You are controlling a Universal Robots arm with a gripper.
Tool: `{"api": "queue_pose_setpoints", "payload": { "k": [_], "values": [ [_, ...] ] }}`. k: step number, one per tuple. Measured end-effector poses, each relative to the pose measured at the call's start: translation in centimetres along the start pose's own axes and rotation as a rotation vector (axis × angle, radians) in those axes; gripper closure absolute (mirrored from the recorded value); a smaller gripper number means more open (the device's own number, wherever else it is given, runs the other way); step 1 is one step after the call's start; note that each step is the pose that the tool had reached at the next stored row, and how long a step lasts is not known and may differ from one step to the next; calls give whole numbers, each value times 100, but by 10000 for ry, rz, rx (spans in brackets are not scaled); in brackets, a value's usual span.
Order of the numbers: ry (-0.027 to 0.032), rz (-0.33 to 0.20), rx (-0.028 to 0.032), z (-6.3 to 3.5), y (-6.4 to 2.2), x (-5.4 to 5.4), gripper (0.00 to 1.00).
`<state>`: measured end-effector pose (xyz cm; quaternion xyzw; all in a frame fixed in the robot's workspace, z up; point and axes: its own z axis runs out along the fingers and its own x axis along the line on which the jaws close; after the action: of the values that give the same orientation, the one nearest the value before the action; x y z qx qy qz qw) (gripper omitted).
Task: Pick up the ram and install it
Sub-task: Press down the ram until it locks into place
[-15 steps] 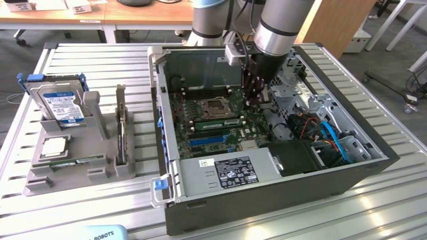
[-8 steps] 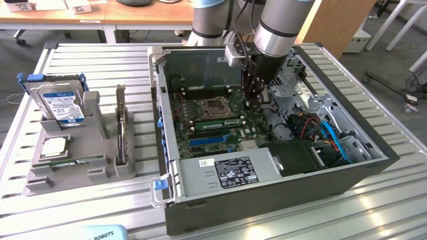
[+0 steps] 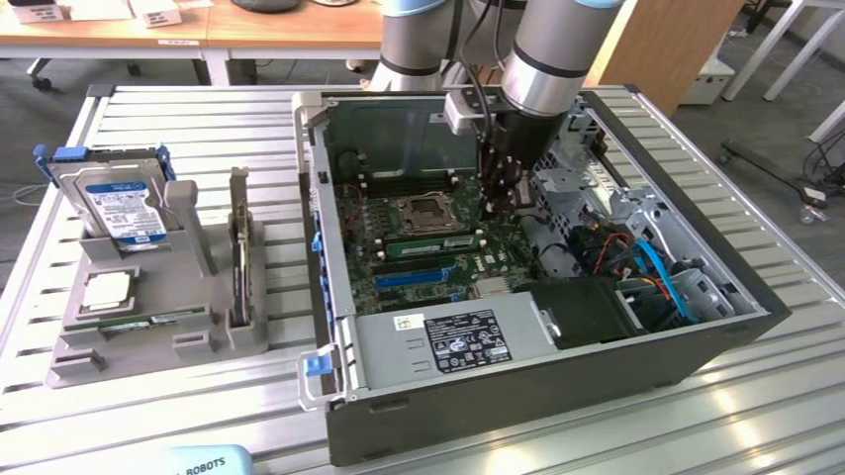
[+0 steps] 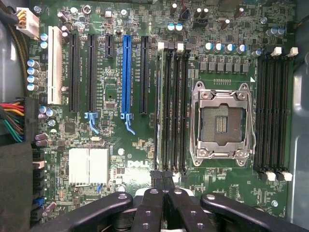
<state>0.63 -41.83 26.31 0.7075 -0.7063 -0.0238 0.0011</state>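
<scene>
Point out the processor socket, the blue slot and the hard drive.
Empty silver processor socket (image 4: 223,123): wrist view, its centre.
Long blue plastic slot (image 4: 127,72): wrist view, mid-length.
Blue-labelled silver hard drive (image 3: 126,206): exterior view, its label.

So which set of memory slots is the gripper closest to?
The set between the empty processor socket and the blue card slot; the gripper hangs right at its end. The other set lies beyond the socket.

Slatted metal table (image 3: 198,119): open computer case (image 3: 528,406), grey parts holder (image 3: 79,368) beside.

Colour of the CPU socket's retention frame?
Silver, bare metal; the retention frame shows best in the wrist view.
</scene>
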Motion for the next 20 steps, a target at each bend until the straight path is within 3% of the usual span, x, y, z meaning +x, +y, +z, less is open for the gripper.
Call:
{"api": "queue_pose_setpoints", "payload": {
  "k": [20],
  "values": [
    [-6,0,1,29,-1,1,90]
  ]
}}
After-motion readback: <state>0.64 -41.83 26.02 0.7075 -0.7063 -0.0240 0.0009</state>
